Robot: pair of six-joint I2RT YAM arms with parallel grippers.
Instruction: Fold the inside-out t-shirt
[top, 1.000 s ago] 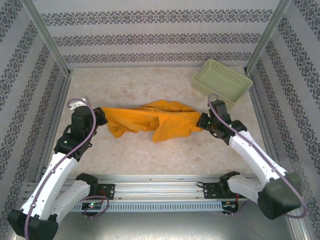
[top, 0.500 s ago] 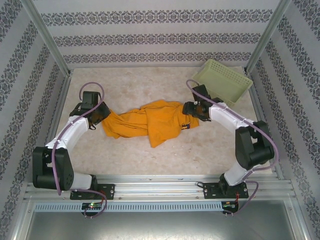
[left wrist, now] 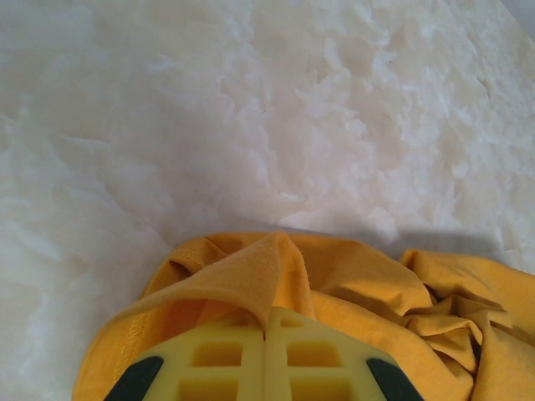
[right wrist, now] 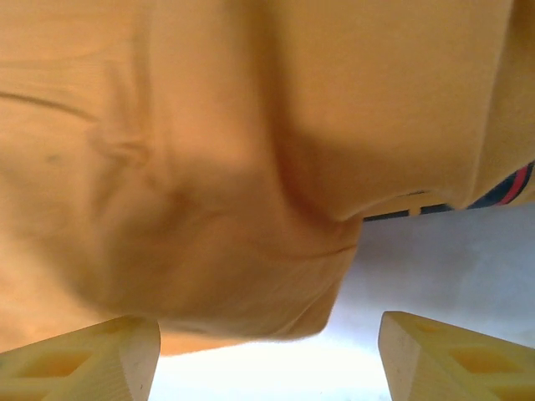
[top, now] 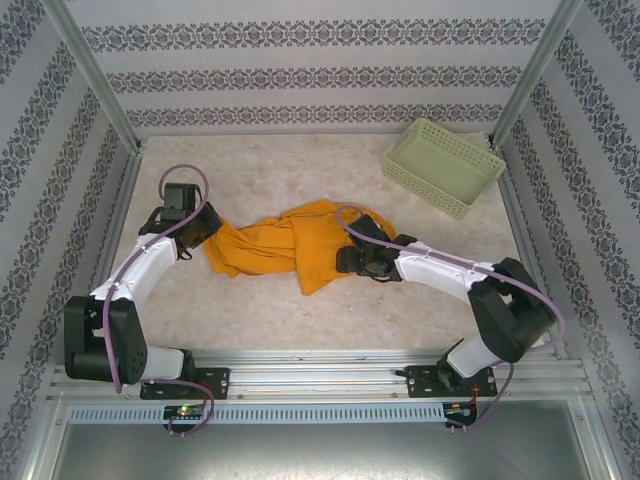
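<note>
My left gripper (left wrist: 266,324) is clamped shut on a fold of the inside-out t-shirt (left wrist: 359,284). The orange cloth is bunched over its fingertips and rumples away to that gripper's right, with pale bare worktop (left wrist: 251,109) beyond. My right gripper (right wrist: 269,338) stands wide, its fingers (right wrist: 84,355) well apart and gripping nothing. The shirt spreads just ahead of them, and I cannot tell whether they touch it. A dark-and-red patch (right wrist: 506,188) shows at the cloth's edge to that gripper's right. Seen from above, the shirt lies crumpled between my two grippers. Well beyond the right one sits the pale green basket (top: 440,165).
</note>
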